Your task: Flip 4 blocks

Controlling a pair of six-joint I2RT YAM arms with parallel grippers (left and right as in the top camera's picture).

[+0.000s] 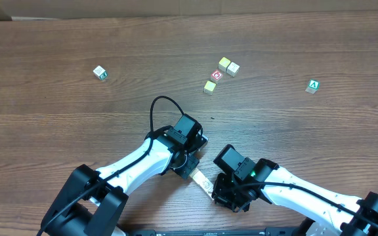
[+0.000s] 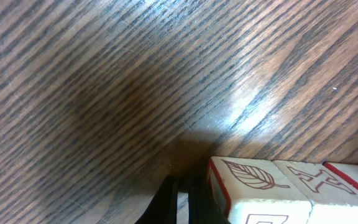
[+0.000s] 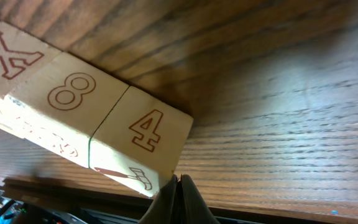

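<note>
blocks (image 1: 201, 179) in row | L gripper (image 2: 180, 190) + R gripper (image 3: 179, 183) pressed together, empty, at row ends | prob. to tip row

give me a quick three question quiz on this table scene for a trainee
1. True or false: the left end effector and the right end effector are both shut.
2. In the right wrist view, which numeral is on the block nearest that end effector? A) 4 B) 8 C) 2
3. In the overhead view, what letter is printed on the green cube?
Key: 1 true; 2 A; 3 the letter A.
</note>
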